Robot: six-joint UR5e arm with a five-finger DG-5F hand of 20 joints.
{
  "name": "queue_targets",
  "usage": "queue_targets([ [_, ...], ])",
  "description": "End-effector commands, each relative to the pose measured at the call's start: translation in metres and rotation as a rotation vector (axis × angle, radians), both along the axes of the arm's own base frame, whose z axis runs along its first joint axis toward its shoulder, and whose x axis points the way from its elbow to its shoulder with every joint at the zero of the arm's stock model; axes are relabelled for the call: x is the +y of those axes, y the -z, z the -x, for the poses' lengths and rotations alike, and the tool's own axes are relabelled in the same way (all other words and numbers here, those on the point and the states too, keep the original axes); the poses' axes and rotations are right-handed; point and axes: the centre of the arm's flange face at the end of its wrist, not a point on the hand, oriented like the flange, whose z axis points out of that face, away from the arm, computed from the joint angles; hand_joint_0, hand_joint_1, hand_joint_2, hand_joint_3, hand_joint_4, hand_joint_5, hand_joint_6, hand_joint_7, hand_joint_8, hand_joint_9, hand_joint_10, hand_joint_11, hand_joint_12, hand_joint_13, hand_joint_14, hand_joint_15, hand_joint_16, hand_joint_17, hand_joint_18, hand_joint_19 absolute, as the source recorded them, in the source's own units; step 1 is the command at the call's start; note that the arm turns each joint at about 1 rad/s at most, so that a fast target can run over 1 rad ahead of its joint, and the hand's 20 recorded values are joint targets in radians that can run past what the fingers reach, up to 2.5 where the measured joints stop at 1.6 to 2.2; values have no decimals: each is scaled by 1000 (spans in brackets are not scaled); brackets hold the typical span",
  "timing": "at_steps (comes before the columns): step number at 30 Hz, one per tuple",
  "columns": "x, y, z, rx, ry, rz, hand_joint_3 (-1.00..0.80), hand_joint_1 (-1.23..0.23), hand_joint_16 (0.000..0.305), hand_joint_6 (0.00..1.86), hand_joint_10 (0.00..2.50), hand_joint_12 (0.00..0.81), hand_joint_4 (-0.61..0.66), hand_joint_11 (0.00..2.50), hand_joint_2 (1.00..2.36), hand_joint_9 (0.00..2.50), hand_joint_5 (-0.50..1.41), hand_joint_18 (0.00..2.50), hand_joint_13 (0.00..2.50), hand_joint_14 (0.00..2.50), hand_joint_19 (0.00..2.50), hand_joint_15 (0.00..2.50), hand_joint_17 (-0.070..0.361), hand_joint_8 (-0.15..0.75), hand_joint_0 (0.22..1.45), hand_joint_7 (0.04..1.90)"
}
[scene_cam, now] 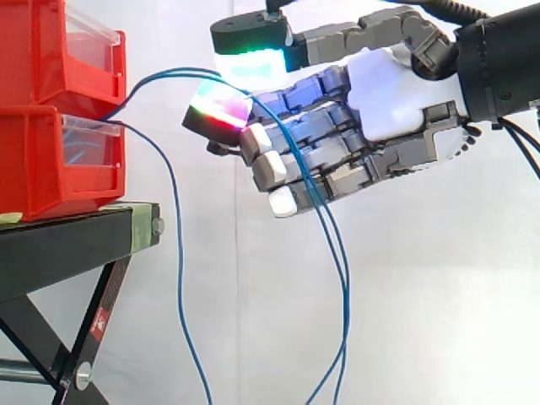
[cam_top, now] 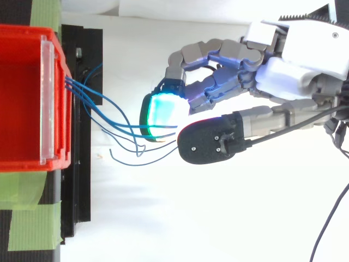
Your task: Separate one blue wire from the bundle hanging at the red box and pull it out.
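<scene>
Two red boxes are stacked at the left; the lower red box has a bundle of blue wires coming out at its front edge. Two blue wires arc up and right from the boxes to my hand. They run between the green-glowing thumb pad and a red-green glowing fingertip, which pinch them. From there they drop in front of the curled fingers and loop downward. Another blue wire hangs straight down beside the stand.
The boxes sit on a black stand with green tape on its top and crossed legs below. A white curtain is the backdrop. Several loose wire ends fan out between the stand and my hand.
</scene>
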Motion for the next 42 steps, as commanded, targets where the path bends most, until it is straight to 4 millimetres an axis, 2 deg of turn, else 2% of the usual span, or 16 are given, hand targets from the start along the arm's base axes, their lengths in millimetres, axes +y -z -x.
queue_targets([
  [1, 0, 0, 0, 0, -1, 0, 14, -750, 41, 842, 12, 371, 85, 1538, 1035, 718, -202, 553, 792, 12, 741, 1543, 91, 310, 588, 1192],
  [5, -1, 0, 0, 0, 2, 0, 9, -752, 41, 841, 11, 367, 89, 1547, 1035, 721, -202, 562, 882, 23, 749, 1695, 92, 317, 590, 1195],
  [10, 0, 0, 0, 0, 0, 2, 2, -752, 41, 841, 11, 353, 87, 1525, 1034, 706, -203, 579, 875, 675, 766, 1506, 92, 312, 592, 1192],
  [11, -1, 0, 0, 1, 0, 1, 2, -752, 41, 841, 11, 352, 89, 1535, 1035, 705, -203, 581, 877, 725, 765, 1481, 92, 316, 592, 1191],
  [13, -1, 0, 0, 1, 0, 1, 2, -753, 42, 841, 11, 340, 88, 1523, 1035, 705, -204, 596, 872, 1079, 773, 1366, 94, 316, 593, 1182],
  [16, -1, 0, 0, 2, 0, 2, -8, -755, 42, 840, 12, 336, 90, 1527, 1034, 705, -204, 622, 885, 1367, 797, 1259, 94, 312, 596, 1183],
  [18, 0, 0, 0, 4, -1, 2, -9, -755, 42, 840, 11, 340, 90, 1530, 1034, 705, -204, 623, 883, 1466, 800, 1228, 95, 312, 597, 1184],
  [26, 0, 0, 0, 3, 0, 1, -68, -765, 44, 831, 11, 343, 99, 1555, 1036, 692, -208, 612, 868, 1309, 792, 1327, 98, 309, 614, 1171],
  [31, -1, 1, 1, 11, 1, 0, -49, -816, 44, 838, 14, 349, 100, 1560, 1039, 647, -214, 595, 844, 1116, 761, 1449, 100, 302, 656, 1164],
  [36, -1, 1, 2, 15, 1, -1, -111, -877, 45, 856, 11, 354, 159, 1553, 1034, 601, -231, 568, 809, 983, 725, 1519, 101, 303, 696, 1192],
  [42, -1, 1, 2, 16, 1, 1, -181, -919, 44, 869, 13, 360, 150, 1541, 1029, 578, -232, 548, 778, 1003, 691, 1491, 100, 297, 734, 1196],
])
